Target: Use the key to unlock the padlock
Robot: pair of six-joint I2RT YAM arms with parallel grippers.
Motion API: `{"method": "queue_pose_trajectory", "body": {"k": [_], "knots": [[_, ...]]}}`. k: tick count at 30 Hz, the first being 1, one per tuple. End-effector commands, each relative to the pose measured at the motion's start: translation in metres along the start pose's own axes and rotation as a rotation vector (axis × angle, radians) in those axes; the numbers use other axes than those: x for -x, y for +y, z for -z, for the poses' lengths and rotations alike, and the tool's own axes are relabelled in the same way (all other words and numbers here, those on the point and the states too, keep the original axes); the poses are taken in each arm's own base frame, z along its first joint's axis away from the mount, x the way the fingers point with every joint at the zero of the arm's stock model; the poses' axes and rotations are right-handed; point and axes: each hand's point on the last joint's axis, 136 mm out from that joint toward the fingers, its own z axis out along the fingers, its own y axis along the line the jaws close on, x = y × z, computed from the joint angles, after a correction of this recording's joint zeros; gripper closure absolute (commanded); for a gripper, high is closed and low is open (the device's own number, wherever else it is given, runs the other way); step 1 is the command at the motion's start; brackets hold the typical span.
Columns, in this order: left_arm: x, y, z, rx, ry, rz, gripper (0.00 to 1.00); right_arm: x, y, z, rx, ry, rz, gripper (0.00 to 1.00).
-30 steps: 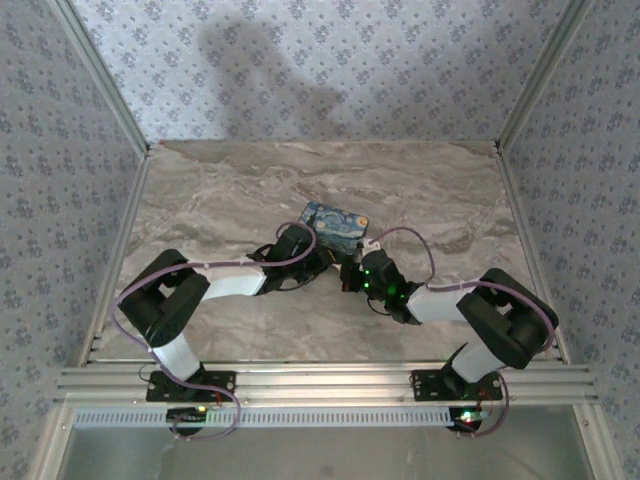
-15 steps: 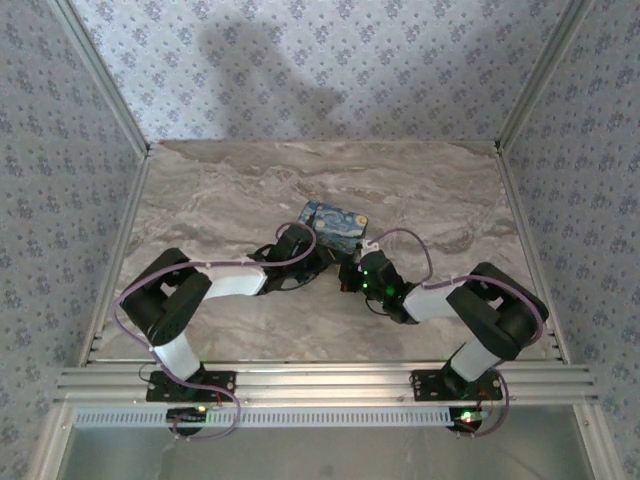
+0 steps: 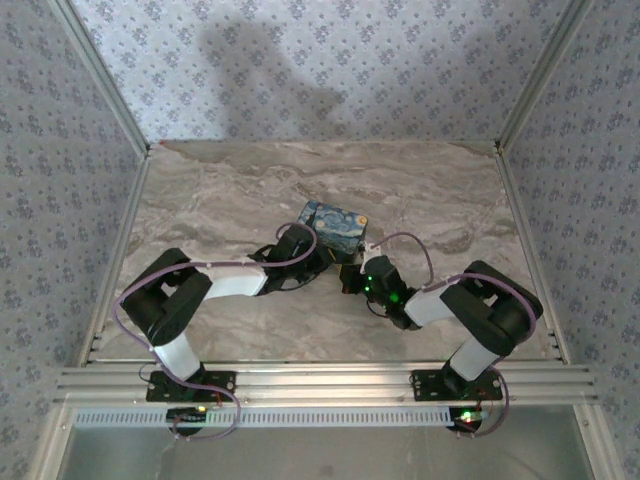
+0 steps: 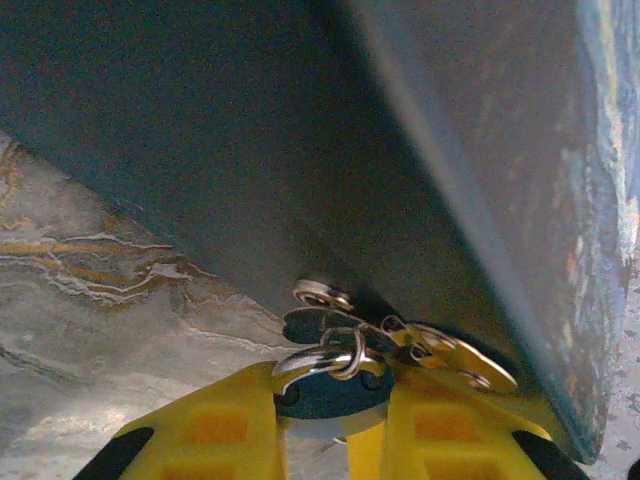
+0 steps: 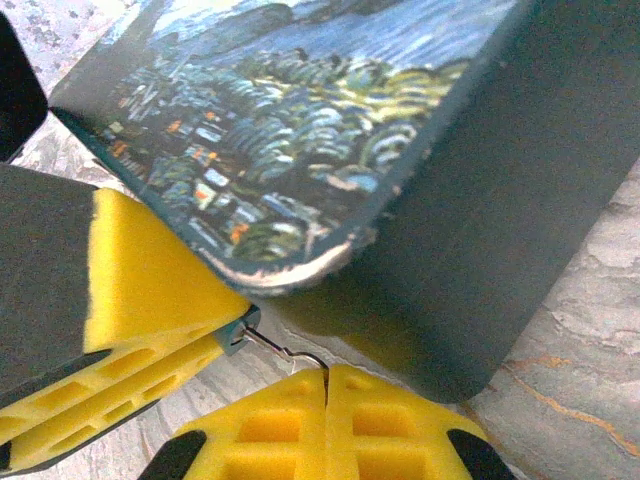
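Overhead, left gripper point(image 3: 323, 262) and right gripper point(image 3: 350, 273) meet beside the painted box point(image 3: 335, 225); at the left wrist, yellow fingers point(image 4: 215, 425) clamp the padlock point(image 4: 330, 390), the key point(image 4: 455, 358) on a ring point(image 4: 325, 358) just beside it; at the right wrist, fingers point(image 5: 390, 420) pressed together pinch a thin wire point(image 5: 285, 350).

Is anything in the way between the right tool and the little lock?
Nothing visible is. The right tool is shut on a thin wire running straight to the lock, which the left tool holds beside the painted box.
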Motion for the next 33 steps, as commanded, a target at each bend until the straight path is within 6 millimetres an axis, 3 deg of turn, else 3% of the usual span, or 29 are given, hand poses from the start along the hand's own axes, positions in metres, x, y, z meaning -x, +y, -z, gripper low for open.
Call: {"method": "queue_pose_trajectory", "body": {"k": [1, 13, 33], "knots": [[-0.011, -0.005, -0.005, -0.025, 0.029, 0.023, 0.83, 0.021, 0.028, -0.001, 0.107, -0.084, 0.045, 1.00], [-0.011, -0.012, -0.002, -0.042, 0.028, 0.021, 0.83, 0.006, 0.025, -0.010, 0.092, -0.041, 0.074, 1.00], [-0.017, -0.003, -0.009, -0.024, 0.058, 0.025, 0.83, 0.047, 0.056, -0.013, 0.223, -0.135, 0.040, 1.00]]}}
